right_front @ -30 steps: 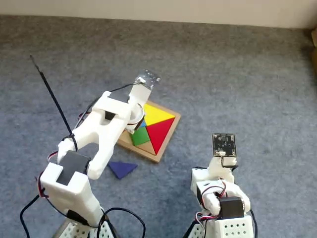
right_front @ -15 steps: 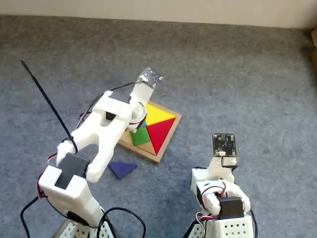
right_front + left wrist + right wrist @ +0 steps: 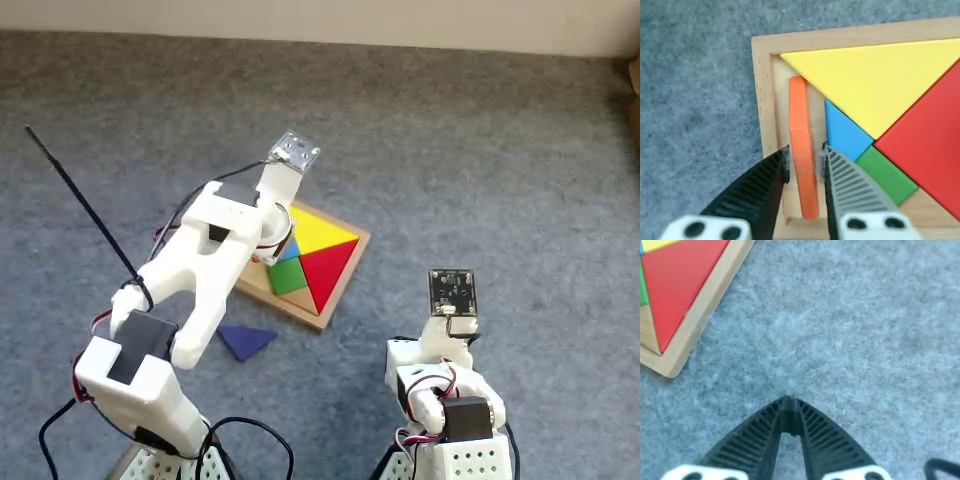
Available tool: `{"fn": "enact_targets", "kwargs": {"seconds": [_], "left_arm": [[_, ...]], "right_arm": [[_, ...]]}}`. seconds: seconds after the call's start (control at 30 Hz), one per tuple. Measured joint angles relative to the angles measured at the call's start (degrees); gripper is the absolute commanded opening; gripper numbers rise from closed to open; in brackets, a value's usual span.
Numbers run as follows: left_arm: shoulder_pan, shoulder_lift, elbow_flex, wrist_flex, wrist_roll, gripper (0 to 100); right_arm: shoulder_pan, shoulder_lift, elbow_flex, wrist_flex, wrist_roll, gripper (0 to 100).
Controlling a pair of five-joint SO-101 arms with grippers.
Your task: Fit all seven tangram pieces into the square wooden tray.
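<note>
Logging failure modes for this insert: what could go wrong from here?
1. The orange piece stands on edge loose in the open left claw; left like this, it may tip onto the blue piece or wedge against the tray wall instead of lying flat.
2. The dark blue triangle lies on the carpet outside the tray; a crooked orange piece could block its slot.

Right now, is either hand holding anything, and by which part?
The left hand holds nothing; the orange piece is standing on edge in the tray, loose between its open fingers. The right hand is shut and empty.
</note>
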Motion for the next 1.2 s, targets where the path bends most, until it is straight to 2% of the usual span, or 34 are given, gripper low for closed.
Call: {"fn": "enact_targets", "kwargs": {"seconds": [0.5,0.87,1.2], "left_arm": [[2.9,-12.75,6.24,0.53,-0.18,13],[-6.95,-13.01,6.95,-6.15,-0.18,13],[-7.3,-13.1,13.36,-13.01,-0.18,13]], "right_arm": [[0.0,0.0,0.0,0.0,0.0,0.7],[0.0,0.0,0.0,0.0,0.0,0.7],[0.0,0.0,0.0,0.0,0.0,0.7]]}}
